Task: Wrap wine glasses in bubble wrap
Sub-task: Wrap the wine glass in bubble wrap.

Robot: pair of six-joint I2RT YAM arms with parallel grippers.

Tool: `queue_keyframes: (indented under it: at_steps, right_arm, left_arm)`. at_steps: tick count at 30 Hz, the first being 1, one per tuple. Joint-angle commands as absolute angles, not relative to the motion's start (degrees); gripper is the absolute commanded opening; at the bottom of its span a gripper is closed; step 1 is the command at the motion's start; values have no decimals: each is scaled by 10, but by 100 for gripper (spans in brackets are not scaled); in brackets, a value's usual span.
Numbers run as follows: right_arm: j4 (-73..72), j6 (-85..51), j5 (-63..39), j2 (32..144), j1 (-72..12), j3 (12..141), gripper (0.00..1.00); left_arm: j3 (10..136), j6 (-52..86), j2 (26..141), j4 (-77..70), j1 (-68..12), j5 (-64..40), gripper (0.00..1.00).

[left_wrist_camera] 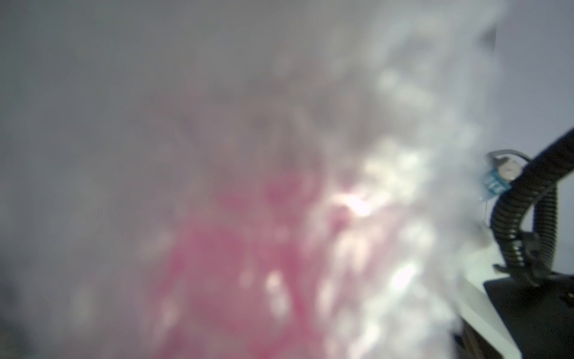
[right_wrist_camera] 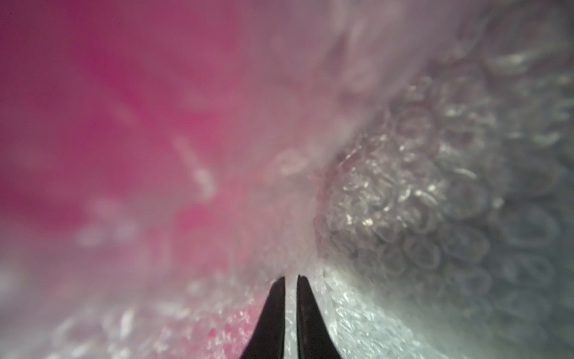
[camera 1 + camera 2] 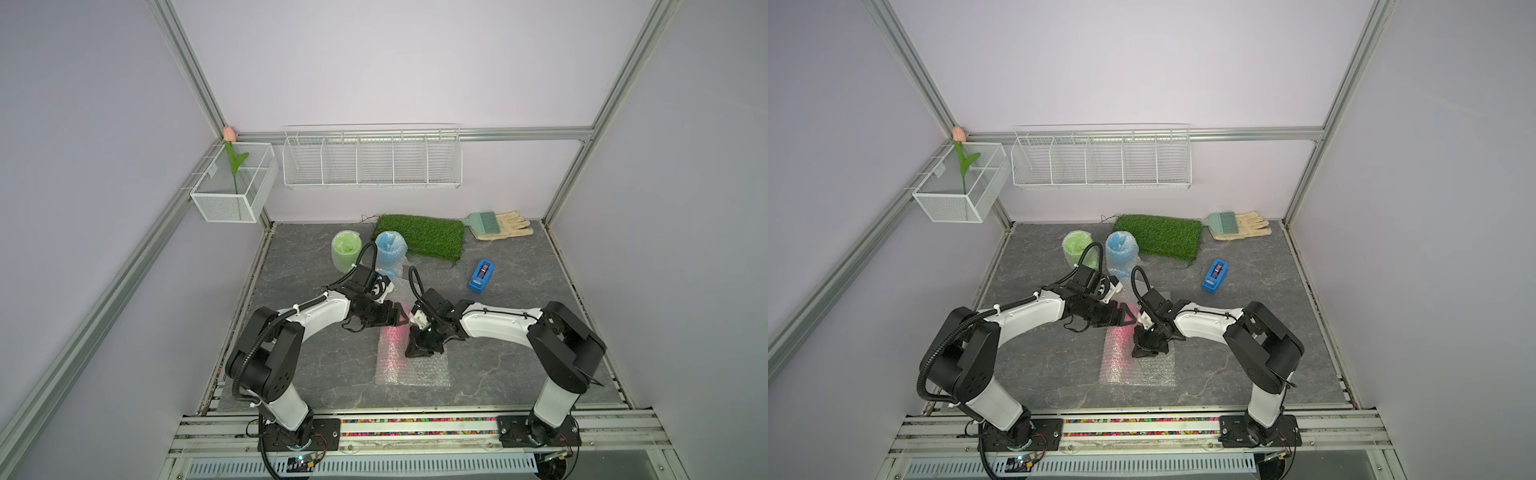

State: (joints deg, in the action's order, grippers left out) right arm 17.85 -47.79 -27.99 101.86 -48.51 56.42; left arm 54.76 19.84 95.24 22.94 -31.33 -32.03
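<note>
Wrapping the third of three glasses, the robot has a hot pink goblet (image 3: 392, 332) lying under a fold of a bubble wrap sheet (image 3: 430, 370) midway along the tabletop (image 3: 311, 357), nearer its front edge. The right gripper (image 2: 291, 281) is pinched almost closed on the sheet beside the goblet, with film showing between its tips. The left gripper (image 3: 401, 318) sits at the goblet's far end; whether it grasps anything cannot be told. A lime green goblet (image 3: 345, 251) and a sky blue goblet (image 3: 390, 249), both wrapped, stand toward the far edge. The next move likely calls for rolling the bundle over the flat remainder of sheet, then tape from the blue tape dispenser (image 3: 481, 276). Bare tabletop lies open on both sides and in front, while the two wrists nearly meet above.
</note>
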Motion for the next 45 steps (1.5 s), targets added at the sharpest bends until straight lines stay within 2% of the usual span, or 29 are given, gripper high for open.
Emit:
queue_keyframes:
  at_steps: [1,9,15,24,30,34,39,45]
  right_arm:
    - [117,-503,-322,1022,-506,543,11]
    - [84,-522,-368,945,-491,460,13]
    - [150,-498,-295,906,-419,465,15]
    - [162,-455,-264,1039,-369,620,14]
    - [55,-475,-329,1119,-366,635,12]
    - [-4,-480,-381,1128,-360,620,13]
    - [85,-451,-329,1068,-340,587,16]
    - [257,-393,-220,938,-333,542,29]
  left_arm:
    - [551,194,962,213,-318,-344,80]
    - [574,191,977,279,-321,-266,79]
    - [585,178,981,294,-323,-279,76]
    - [587,165,973,297,-323,-321,74]
    - [591,172,967,311,-328,-303,74]
    - [620,185,991,346,-355,-240,74]
    - [668,226,1031,396,-393,-143,74]
    - [712,262,1064,443,-428,-70,74]
